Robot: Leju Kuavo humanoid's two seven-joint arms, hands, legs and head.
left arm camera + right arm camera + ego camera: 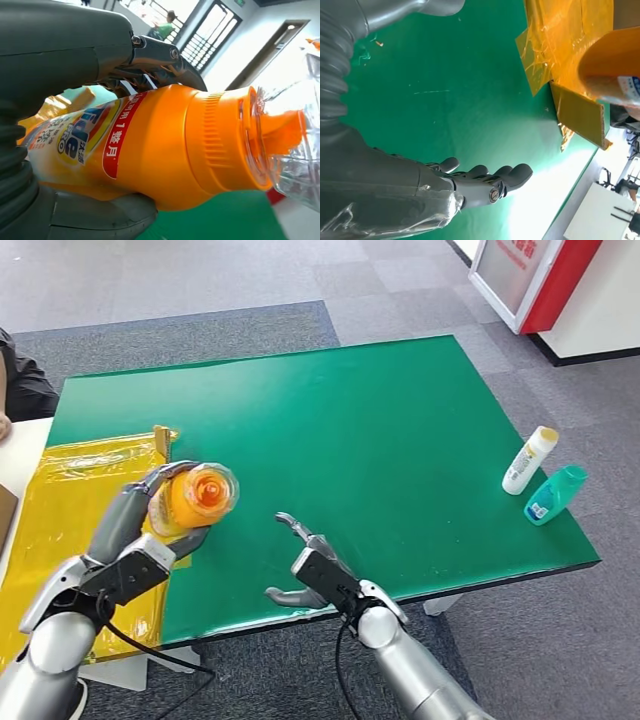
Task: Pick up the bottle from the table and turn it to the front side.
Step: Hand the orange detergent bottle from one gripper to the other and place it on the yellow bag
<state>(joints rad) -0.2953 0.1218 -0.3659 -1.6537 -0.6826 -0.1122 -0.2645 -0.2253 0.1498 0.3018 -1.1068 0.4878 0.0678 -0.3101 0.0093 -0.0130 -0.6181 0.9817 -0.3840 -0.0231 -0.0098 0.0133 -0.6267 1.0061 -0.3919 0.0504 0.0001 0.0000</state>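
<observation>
Orange detergent bottle is held off the green tabletop in the left robot hand, above the tabletop's near left part. In the head view the bottle lies roughly on its side, its clear cap end turned toward the camera and up. The left wrist view shows it close up: an orange body with a label bearing a red band and blue lettering, a ribbed orange collar, and a clear cap over an orange spout. A thick grey thumb sits beneath the body and dark fingers curl over the top of it, so the left robot hand grips the bottle around its middle.

The right robot hand hovers low over the near edge of the tabletop, holding nothing, with its fingers apart and lightly curved. In the right wrist view its fingers stretch out over bare green surface, with the orange bottle off to one side.

A yellow plastic-covered tray with a cardboard edge lies at the left end of the tabletop, under and behind the left robot hand. Near the far right edge stand a white bottle with a yellow cap and, just beside it, a teal bottle, both upright. A person's dark sleeve shows at the left edge.
</observation>
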